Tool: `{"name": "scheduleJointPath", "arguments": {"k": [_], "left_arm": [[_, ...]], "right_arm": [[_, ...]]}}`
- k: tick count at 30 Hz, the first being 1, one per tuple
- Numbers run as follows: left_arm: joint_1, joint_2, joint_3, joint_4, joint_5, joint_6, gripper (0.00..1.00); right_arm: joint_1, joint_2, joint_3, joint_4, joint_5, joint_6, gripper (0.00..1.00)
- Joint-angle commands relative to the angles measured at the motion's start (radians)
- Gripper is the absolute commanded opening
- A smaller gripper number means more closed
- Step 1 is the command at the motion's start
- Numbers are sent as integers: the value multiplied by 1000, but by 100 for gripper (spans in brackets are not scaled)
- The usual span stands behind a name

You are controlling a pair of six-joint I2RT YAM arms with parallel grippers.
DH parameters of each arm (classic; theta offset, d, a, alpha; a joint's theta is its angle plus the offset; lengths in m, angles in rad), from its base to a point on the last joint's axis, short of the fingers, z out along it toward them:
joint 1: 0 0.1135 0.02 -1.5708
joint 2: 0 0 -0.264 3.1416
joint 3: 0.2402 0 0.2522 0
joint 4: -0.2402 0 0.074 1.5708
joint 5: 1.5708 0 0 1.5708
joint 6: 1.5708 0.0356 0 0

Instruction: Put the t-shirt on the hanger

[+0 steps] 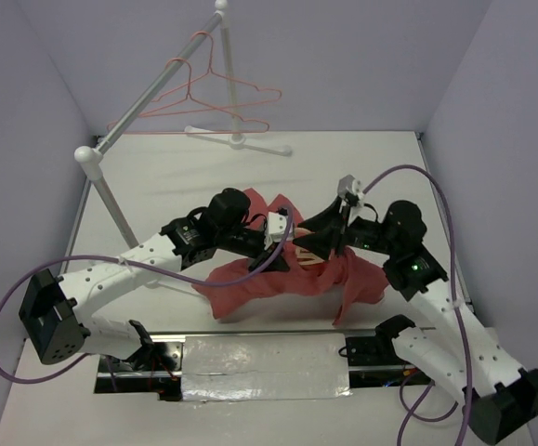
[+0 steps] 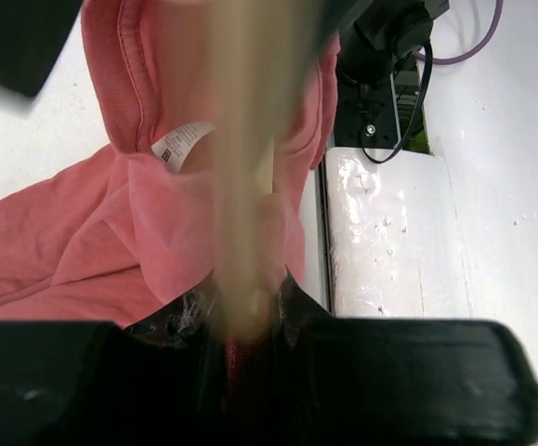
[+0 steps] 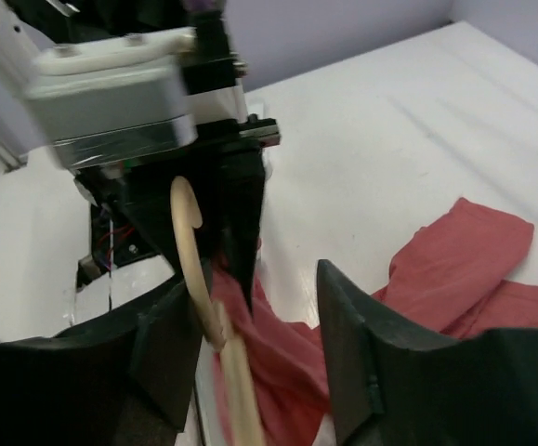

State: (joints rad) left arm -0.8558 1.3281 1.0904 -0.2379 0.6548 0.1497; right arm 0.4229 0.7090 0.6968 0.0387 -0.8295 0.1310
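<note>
The faded-red t-shirt (image 1: pixel 278 279) lies crumpled on the table's middle; its white neck label (image 2: pixel 183 141) faces up in the left wrist view. The tan hanger (image 2: pixel 245 186) runs as a blurred bar into my left gripper (image 2: pixel 247 311), which is shut on it with red cloth at the jaws. In the top view the left gripper (image 1: pixel 282 246) sits over the shirt's collar, facing the right gripper (image 1: pixel 317 243). In the right wrist view the hanger's hook (image 3: pixel 187 232) stands by the left finger (image 3: pixel 171 344) of my open right gripper (image 3: pixel 259 362). The t-shirt (image 3: pixel 473 251) lies beyond.
A white rack (image 1: pixel 157 84) with thin pink-red wire hangers (image 1: pixel 217 98) stands at the back left. A foil-covered plate (image 1: pixel 264 367) lies at the near edge between the arm bases; it also shows in the left wrist view (image 2: pixel 389 232). Walls close in on three sides.
</note>
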Motion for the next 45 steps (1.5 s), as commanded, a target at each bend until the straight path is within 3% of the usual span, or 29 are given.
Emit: {"name": "scheduleJointPath", "arguments": {"k": [1,2,3,4,6,7,8,9,14,17,22,34,38,42,45], "left_arm": [[1,-4,8,106,77,-9,0],[1,-4,6,107,72,-9,0],[1,-6,8,110,65,-13,0],[1,-6,9,112,49,-19,0],[1,-6,19,111,-21,-45,4],[1,-4,34,92,-39,-50,12],[1,-6,46,78,-67,-62,32],[1,-7,74,65,-161,-74,38],[21,-47,176,-66,-374,-114,54],[27,-70,232,-151,-481,-116,54],[31,-89,252,-219,-634,-125,51],[31,-112,258,-178,-650,-128,59],[29,-80,366,-210,-714,-121,63],[29,-46,436,-224,-748,-180,62],[31,-98,369,-137,-750,-199,64]], "right_arm": [[23,89,55,69,-19,-8,51],[39,92,47,82,-11,-7,43],[43,86,37,108,-4,-4,10],[48,78,27,115,24,2,0],[51,50,24,127,36,4,0],[51,41,35,125,38,1,0],[54,34,44,116,74,-1,0],[53,21,75,71,102,-5,0],[53,-20,138,-89,265,-30,0],[53,-89,125,-94,339,-24,0],[51,-152,132,-109,337,-11,0],[51,-166,161,-135,363,-8,0],[51,-105,211,-148,375,-5,0],[51,-23,271,-174,537,-13,0],[48,61,360,-187,717,-28,0]]}}
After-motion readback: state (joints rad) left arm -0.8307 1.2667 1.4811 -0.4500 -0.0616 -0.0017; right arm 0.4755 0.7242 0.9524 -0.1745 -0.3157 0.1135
